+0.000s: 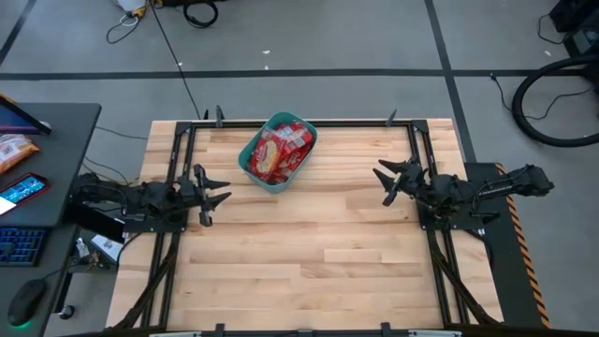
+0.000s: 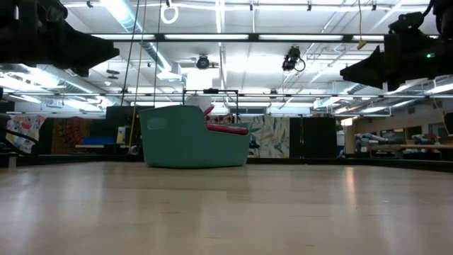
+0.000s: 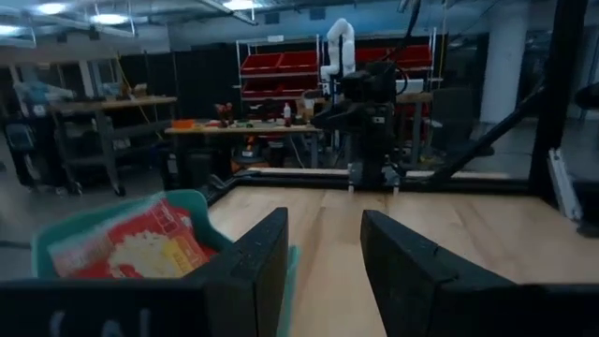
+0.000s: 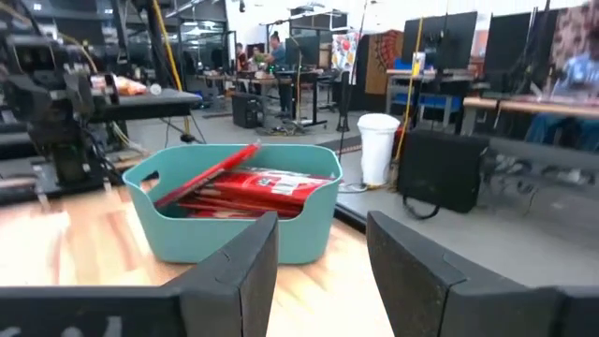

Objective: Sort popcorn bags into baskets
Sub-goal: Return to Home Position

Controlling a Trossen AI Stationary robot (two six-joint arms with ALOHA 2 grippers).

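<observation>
The teal tub [image 1: 278,153] stands at the table's far middle, resting on its flat bottom [image 2: 191,164]. Several red popcorn bags [image 1: 277,152] lie stacked inside it; one leans against the tub's wall [image 4: 208,174]. The tub shows in the left wrist view [image 3: 112,245] and the right wrist view [image 4: 239,211] too. My left gripper [image 1: 217,195] hovers open above the table's left side, left of the tub. My right gripper [image 1: 385,180] hovers open above the right side, right of the tub. Neither holds anything.
Bare wooden tabletop [image 1: 309,253] stretches between and in front of the arms. A black frame rail [image 1: 309,123] runs along the far edge. A desk [image 1: 37,159] with an orange packet [image 1: 14,150], a phone and a keyboard stands beyond the table's left edge.
</observation>
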